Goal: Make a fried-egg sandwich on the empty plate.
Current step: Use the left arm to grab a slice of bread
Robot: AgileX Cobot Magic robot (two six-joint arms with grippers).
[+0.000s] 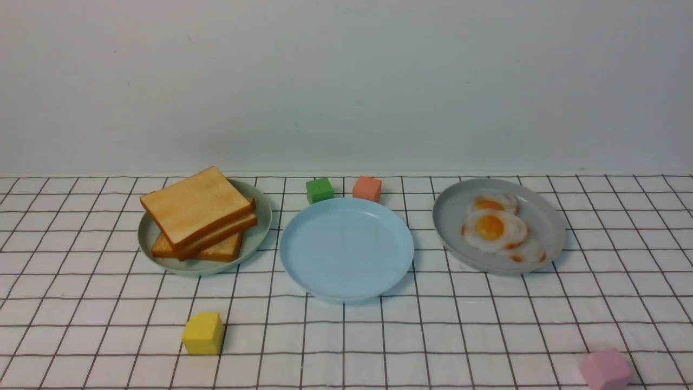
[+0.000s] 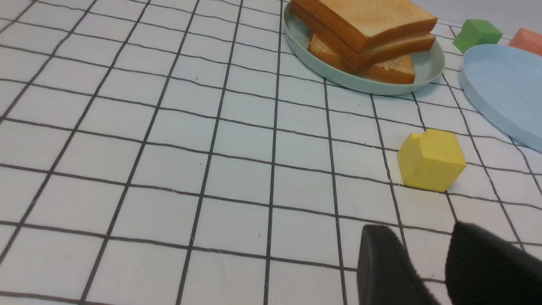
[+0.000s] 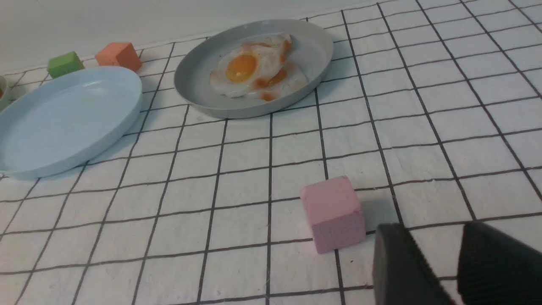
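The empty plate (image 1: pixel 346 249), light blue, lies at the middle of the checked cloth with nothing in it. To its left a stack of toast slices (image 1: pixel 197 214) sits on a pale green plate (image 1: pixel 262 214). On the right, fried eggs (image 1: pixel 494 227) overlap on a grey plate (image 1: pixel 449 211). Neither arm shows in the front view. My left gripper (image 2: pixel 421 237) hovers open over bare cloth, short of a yellow cube (image 2: pixel 431 160), with the toast (image 2: pixel 368 25) far beyond. My right gripper (image 3: pixel 432 237) is open beside a pink cube (image 3: pixel 333 214), and the eggs (image 3: pixel 254 67) lie further off.
A yellow cube (image 1: pixel 203 333) stands at the front left and a pink cube (image 1: pixel 605 369) at the front right corner. A green cube (image 1: pixel 319 190) and an orange cube (image 1: pixel 367 188) sit just behind the blue plate. A pale wall closes the back.
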